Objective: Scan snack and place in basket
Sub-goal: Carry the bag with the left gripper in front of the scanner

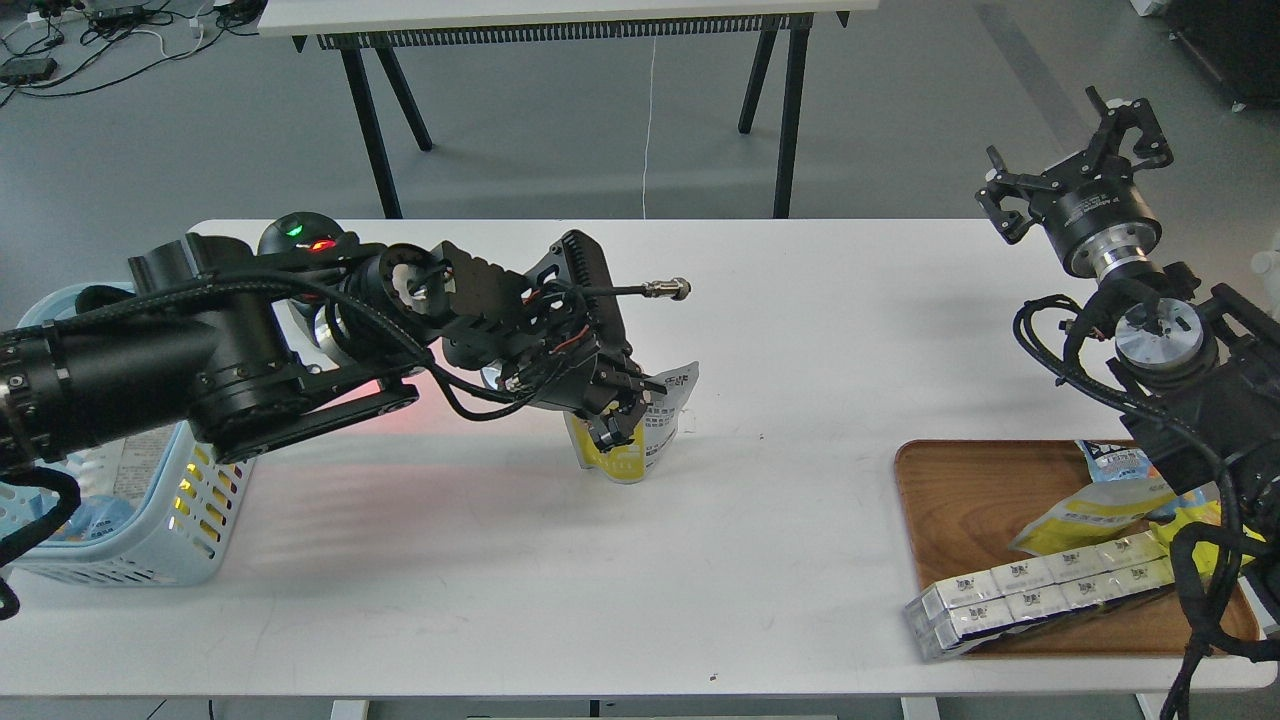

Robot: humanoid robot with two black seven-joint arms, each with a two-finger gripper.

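Head view: left gripper (pixel 622 412) pinched on small stand-up pouch, yellow front, white printed panel (pixel 645 435), near table centre, bottom edge at or just above white tabletop (pixel 560 560), cannot tell which. Pouch tilted, long axis running from lower left up to top corner at upper right. Light-blue slotted plastic basket (pixel 200 520) sat at far left edge of table, well apart from pouch, directly under left arm's near links, so left arm clearly the nearer one for the drop; judged next move a carry leftward and back toward robot. Red glow on tabletop between basket and pouch, green and red lamps on dark rounded unit (pixel 305 235) behind arm, probably the scanner. Right gripper (pixel 1085 150) raised far right, fingers spread, holding nothing. Brown wooden tray (pixel 930 500) lower right carried long row of white boxes (pixel 1040 590) and blue snack bag (pixel 1120 460). Dark print on pouch panel and box logos too small to read.
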